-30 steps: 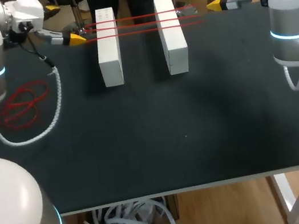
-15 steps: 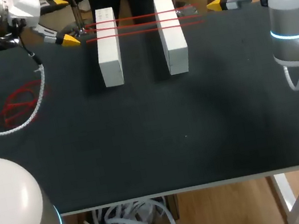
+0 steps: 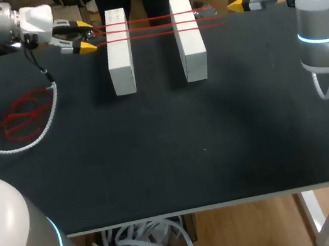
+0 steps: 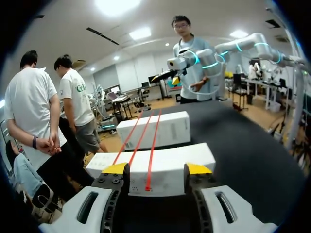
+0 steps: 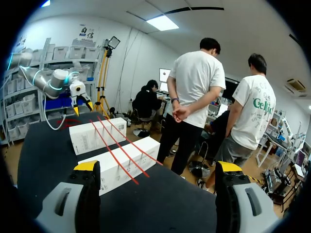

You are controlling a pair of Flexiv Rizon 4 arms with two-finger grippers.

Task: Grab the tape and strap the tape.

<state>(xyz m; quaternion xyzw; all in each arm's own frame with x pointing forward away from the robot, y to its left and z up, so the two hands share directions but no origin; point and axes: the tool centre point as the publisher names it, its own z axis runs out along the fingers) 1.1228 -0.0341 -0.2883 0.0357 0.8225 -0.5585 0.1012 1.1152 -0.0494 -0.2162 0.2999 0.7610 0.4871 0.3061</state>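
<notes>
Three red tape strands run side by side across two white boxes, the left box and the right box, at the table's far edge. My left gripper sits just left of the left box, open. In the left wrist view its yellow fingertips flank the strands' ends, which lie on the near box, untouched by either finger. My right gripper hangs wide open off the strands' right ends. In the right wrist view the taped boxes lie ahead of the gripper, with nothing between its fingers.
A loose tangle of red tape lies on the black table at the left. My left arm's white cable loops around it. The boxes stand about two box-widths apart.
My left wrist has turned and shifted towards the left box, so both yellow tips now frame the strand ends. Its fingers have narrowed. The right arm has stayed put.
</notes>
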